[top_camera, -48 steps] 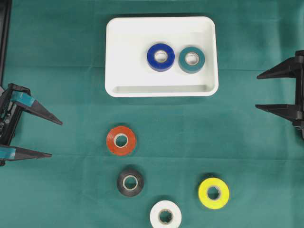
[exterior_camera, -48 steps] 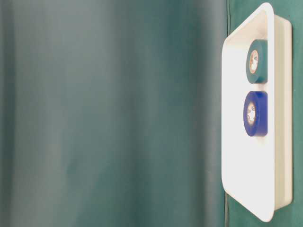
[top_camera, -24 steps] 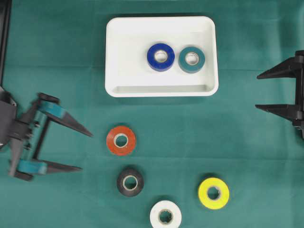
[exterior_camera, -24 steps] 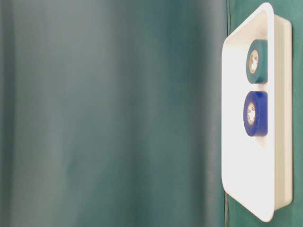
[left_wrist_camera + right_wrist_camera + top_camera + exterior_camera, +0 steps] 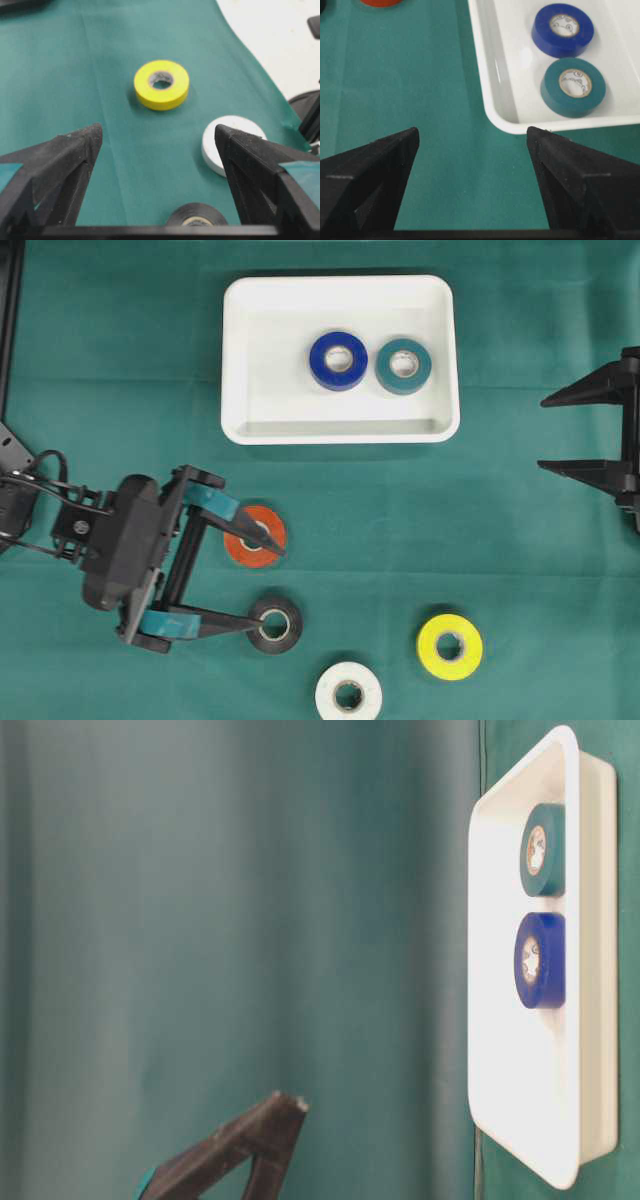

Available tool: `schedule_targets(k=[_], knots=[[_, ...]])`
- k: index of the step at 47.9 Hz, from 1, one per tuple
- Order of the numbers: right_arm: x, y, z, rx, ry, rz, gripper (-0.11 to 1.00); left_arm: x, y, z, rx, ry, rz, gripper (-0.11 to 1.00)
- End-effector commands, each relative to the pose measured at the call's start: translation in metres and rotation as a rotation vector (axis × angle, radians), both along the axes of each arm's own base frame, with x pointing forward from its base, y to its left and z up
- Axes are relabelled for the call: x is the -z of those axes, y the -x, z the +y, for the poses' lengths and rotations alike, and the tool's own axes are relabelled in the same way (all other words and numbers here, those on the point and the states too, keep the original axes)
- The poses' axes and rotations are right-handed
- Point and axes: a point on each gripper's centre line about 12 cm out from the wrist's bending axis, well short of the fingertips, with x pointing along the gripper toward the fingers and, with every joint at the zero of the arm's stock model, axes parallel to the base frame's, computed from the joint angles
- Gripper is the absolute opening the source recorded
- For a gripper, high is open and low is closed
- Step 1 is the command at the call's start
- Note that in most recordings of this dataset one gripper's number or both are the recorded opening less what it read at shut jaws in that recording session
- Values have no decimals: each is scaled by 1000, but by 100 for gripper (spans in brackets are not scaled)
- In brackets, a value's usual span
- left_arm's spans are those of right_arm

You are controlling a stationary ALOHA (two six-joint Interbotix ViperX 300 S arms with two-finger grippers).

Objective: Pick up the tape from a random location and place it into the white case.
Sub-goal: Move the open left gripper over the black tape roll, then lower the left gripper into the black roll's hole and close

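Observation:
The white case (image 5: 270, 340) sits at the table's far middle and holds a blue tape roll (image 5: 338, 360) and a teal roll (image 5: 404, 365). On the green cloth lie a red roll (image 5: 255, 536), a black roll (image 5: 274, 623), a white roll (image 5: 348, 692) and a yellow roll (image 5: 449, 646). My left gripper (image 5: 270, 587) is open and empty. One fingertip is over the red roll and the other over the black roll. In the left wrist view the black roll (image 5: 196, 217) lies low between the fingers. My right gripper (image 5: 543, 432) is open and empty at the right edge.
The left wrist view shows the yellow roll (image 5: 161, 91) ahead and the white roll (image 5: 227, 145) partly behind one finger. The right wrist view shows the case's corner (image 5: 495, 65) with both rolls inside. A left finger (image 5: 250, 1140) shows in the table-level view.
My left arm has swung in from the left edge toward the red and black rolls, jaws still open. The right arm and all rolls have not moved.

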Motion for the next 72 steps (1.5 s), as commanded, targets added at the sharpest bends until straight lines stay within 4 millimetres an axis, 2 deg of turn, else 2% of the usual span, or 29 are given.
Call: schedule_targets(k=[1, 18, 38, 49, 72], knots=[[-8, -3, 0, 1, 0, -20, 84, -13, -6, -1, -2, 3, -21, 95], [-8, -3, -1, 2, 0, -15, 84, -16, -14, -3, -5, -13, 60, 95], [-8, -3, 0, 1, -1, -16, 84, -15, -35, -2, -24, -117, 426, 95], [-7, -3, -1, 3, 0, -9, 84, -17, -46, -5, -25, -161, 570, 95], [-7, -3, -1, 3, -1, -8, 84, -17, -50, -5, -27, -179, 617, 95]])
